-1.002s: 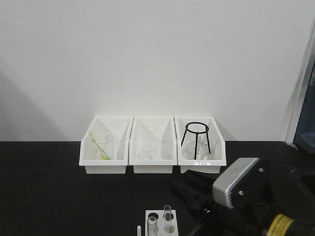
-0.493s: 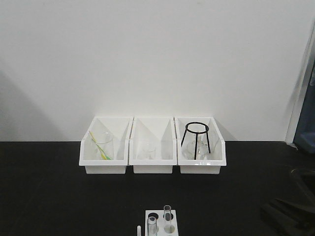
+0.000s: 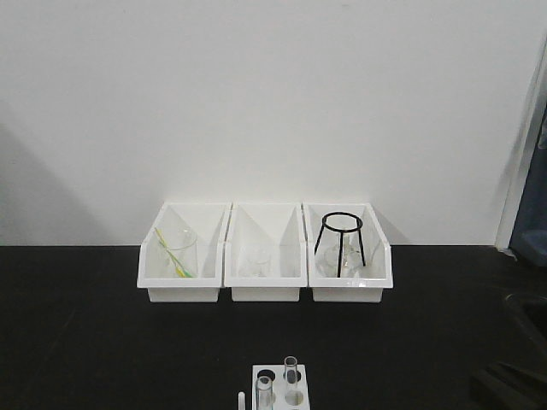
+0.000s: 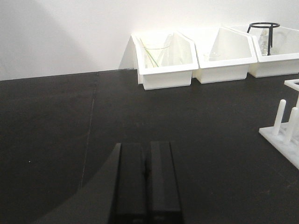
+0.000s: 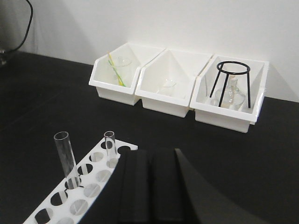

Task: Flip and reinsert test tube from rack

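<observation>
The white rack stands at the front edge of the black table, with two clear test tubes upright in it: one on the left, one a little behind. In the right wrist view the rack lies just left of my right gripper, which is shut and empty. A taller tube and a shorter one stand in its holes. My left gripper is shut and empty, low over bare table. The rack's pegged edge shows far to its right.
Three white bins stand in a row by the wall: the left one holds a beaker with a yellow-green stick, the middle one a small glass, the right one a black tripod stand over glassware.
The right arm and its wrist camera, beside the rack in the front view a second ago, have drawn back to the lower right. Only a dark corner shows now. The tubes have not moved.
</observation>
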{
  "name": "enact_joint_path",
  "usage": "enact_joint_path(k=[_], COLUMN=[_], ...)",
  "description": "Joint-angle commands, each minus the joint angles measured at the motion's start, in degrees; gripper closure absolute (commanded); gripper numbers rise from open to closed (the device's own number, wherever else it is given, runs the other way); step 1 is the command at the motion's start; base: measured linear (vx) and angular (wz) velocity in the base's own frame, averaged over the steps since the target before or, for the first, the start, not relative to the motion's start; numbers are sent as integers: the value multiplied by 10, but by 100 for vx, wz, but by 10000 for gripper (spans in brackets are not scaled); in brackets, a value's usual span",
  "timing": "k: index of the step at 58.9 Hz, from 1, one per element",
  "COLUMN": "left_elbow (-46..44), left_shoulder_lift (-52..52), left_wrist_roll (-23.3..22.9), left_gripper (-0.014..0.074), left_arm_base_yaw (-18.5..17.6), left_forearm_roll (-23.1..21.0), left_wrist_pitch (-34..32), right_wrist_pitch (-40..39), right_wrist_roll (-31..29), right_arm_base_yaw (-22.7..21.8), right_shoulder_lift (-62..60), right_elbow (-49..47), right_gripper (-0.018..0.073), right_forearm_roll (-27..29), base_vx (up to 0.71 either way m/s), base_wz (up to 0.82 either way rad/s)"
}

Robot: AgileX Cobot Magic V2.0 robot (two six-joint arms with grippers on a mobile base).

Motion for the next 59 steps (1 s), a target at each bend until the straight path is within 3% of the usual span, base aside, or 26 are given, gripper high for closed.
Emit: enact_joint_path(k=[1,12,19,28,59], left_elbow=[-2,-2,-2,-2,-2], left_shoulder_lift=[-5,-5,-5,-5,-4], left_wrist_roll=[-5,-5,-5,-5,-5], left_gripper=[602,602,602,602,602], left_arm_base_yaw=[0,0,0,0,0], left_forearm_roll=[-3,-3,-3,-3,-3], left_wrist_pitch=[-43,-43,-43,-43,-44], right_wrist_pitch=[-70,-94,-93,-67,-47], right_wrist_roll=[-33,-90,-113,-112,-112], right_arm_base_yaw=[-46,-170,-212,-218,-218], right_shoulder_lift=[-46,-193,-286,-375,-373], right_elbow=[28,166,241,288,287], right_gripper=[573,573,573,571,570], right_forearm_roll=[49,52,57,57,57], base_vx=[0,0,0,0,0], base_wz=[0,0,0,0,0])
